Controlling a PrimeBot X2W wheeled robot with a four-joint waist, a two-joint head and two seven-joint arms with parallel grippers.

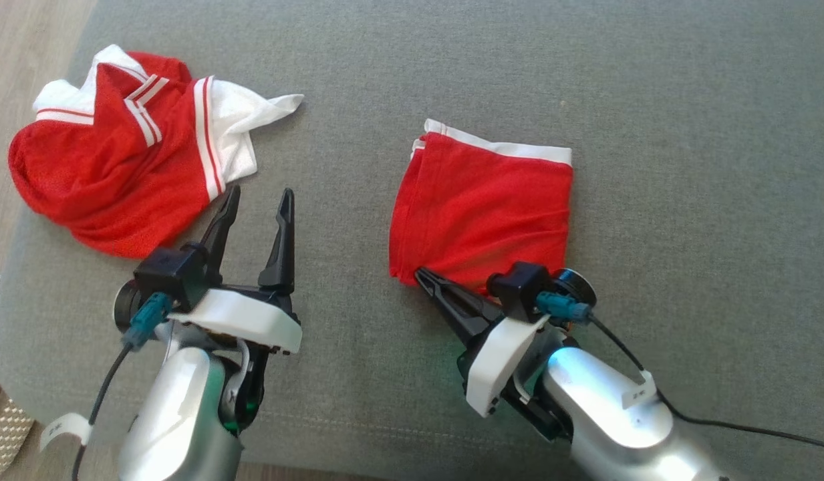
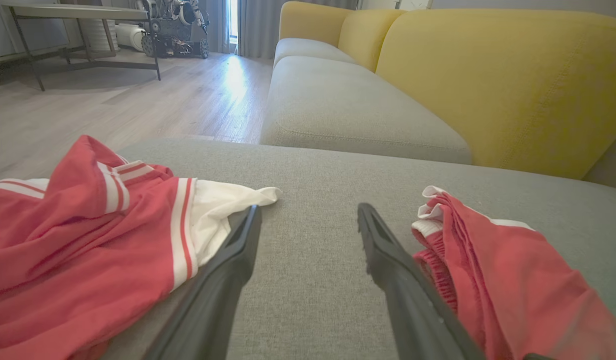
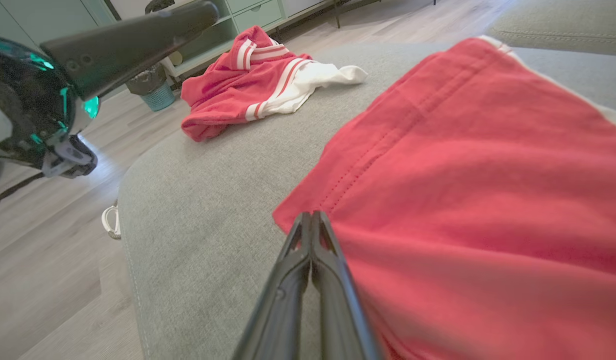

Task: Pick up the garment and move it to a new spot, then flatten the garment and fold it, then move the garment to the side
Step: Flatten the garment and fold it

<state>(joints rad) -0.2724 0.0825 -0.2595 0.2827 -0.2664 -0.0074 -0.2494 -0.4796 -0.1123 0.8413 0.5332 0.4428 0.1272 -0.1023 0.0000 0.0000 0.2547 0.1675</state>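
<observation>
Right gripper (image 1: 420, 272) closed tight at corner of folded garment (image 1: 482, 207); left gripper (image 1: 261, 192) spread wide (above cushion (image 1: 358, 200)).

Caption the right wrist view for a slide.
Shut right pincer at a corner of the folded red shorts on a grey cushion; crumpled red-and-white jersey beyond.
</observation>
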